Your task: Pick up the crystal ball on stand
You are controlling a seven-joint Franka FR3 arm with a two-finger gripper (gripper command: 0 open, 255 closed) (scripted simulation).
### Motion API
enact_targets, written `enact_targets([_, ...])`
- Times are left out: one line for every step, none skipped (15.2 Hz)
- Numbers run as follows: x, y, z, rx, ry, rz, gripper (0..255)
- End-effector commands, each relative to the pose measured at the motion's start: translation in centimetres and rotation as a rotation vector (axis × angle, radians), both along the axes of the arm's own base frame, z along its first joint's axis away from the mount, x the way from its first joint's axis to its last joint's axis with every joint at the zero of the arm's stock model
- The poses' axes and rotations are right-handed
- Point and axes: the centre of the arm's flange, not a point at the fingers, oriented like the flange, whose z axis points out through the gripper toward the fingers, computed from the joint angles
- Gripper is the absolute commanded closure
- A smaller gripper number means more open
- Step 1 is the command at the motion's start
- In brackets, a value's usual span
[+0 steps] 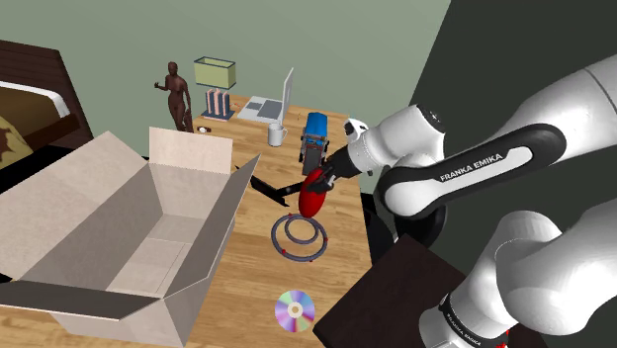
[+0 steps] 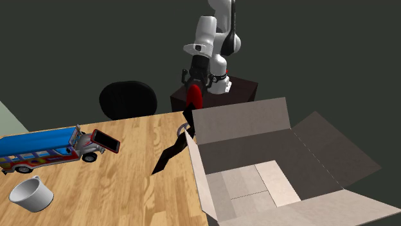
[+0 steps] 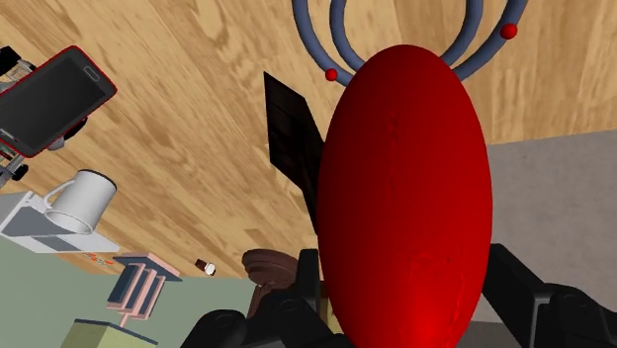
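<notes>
The crystal ball [image 1: 313,196] is a glossy red egg shape. My gripper [image 1: 324,176] is shut on it, one black finger [image 3: 308,287] on either side. The ball [image 3: 405,188] hangs just above the wooden table, near the edge closest to the stand. Under it lies its ring base [image 1: 298,237], blue-grey hoops with small red beads [image 3: 420,40]; I cannot tell whether ball and rings touch. In the second exterior view the ball [image 2: 195,96] sits under the gripper [image 2: 196,83], just beyond the box's corner.
A large open cardboard box [image 1: 129,227] fills the table's left side. A black flat shard [image 1: 272,188] lies beside the ball. Farther back are a toy bus [image 1: 314,133], a red-edged phone [image 2: 105,140], a mug [image 1: 277,134], a laptop [image 1: 272,102], a lamp [image 1: 215,84] and a figurine [image 1: 178,96]. A CD [image 1: 295,309] lies near the front.
</notes>
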Motion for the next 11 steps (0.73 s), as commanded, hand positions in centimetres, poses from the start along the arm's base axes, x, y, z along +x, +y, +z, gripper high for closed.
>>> enact_targets([0.1, -0.1, 1.1, 0.0, -0.001, 0.0, 255])
enact_targets([0.1, -0.1, 1.6, 0.0, -0.001, 0.0, 255])
enact_targets([0.1, -0.1, 2.1, 0.0, -0.001, 0.0, 255])
enact_targets([0.1, -0.1, 2.7, 0.0, -0.001, 0.0, 255])
enact_targets([0.1, -0.1, 3.2, 0.0, -0.001, 0.0, 255])
enact_targets([0.1, -0.1, 3.7, 0.0, -0.001, 0.0, 255])
enact_targets([0.1, -0.1, 4.3, 0.0, -0.001, 0.0, 255])
enact_targets([0.1, -0.1, 4.8, 0.0, -0.001, 0.0, 255])
enact_targets([0.1, -0.1, 5.3, 0.0, -0.001, 0.0, 255])
enact_targets([0.1, -0.1, 5.4, 0.0, -0.001, 0.0, 255])
enact_targets([0.1, -0.1, 5.4, 0.0, -0.001, 0.0, 255])
